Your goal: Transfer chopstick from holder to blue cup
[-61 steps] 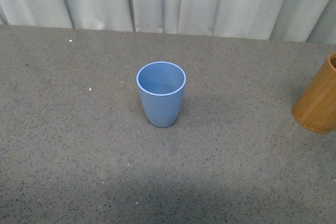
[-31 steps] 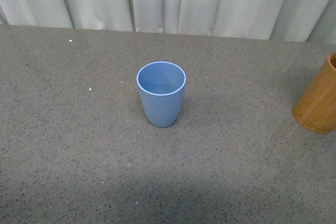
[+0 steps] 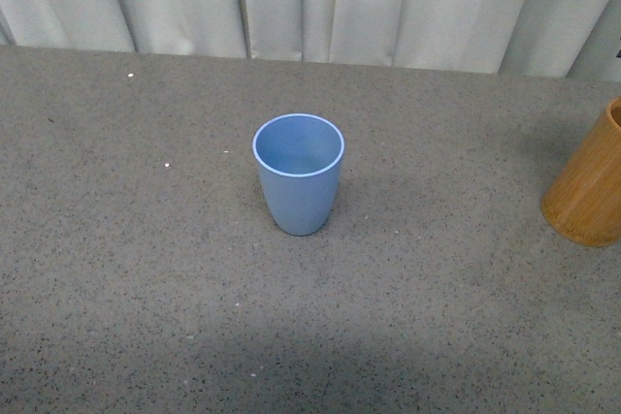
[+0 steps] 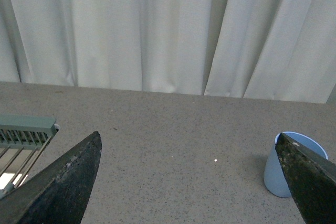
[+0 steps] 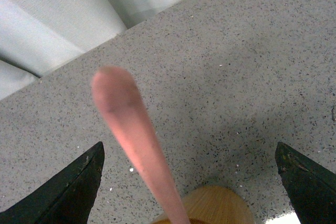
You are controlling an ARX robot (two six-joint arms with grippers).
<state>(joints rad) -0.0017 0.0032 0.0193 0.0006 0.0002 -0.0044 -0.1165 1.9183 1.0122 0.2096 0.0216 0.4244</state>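
Note:
The blue cup [image 3: 298,174] stands upright and empty in the middle of the grey table. It also shows in the left wrist view [image 4: 278,169], partly behind one finger. The orange-brown holder [image 3: 590,187] stands at the right edge of the front view, cut off by the frame. In the right wrist view a pinkish-red chopstick [image 5: 135,137] rises out of the holder [image 5: 212,205] between the wide-open jaws. My right gripper [image 5: 189,153] is open above the holder, not touching the chopstick. My left gripper [image 4: 189,145] is open and empty, to the cup's left. Neither arm shows in the front view.
The grey speckled table [image 3: 146,269] runs back to a white curtain [image 3: 310,2]. A pale green slatted rack [image 4: 23,132] sits off to the side in the left wrist view.

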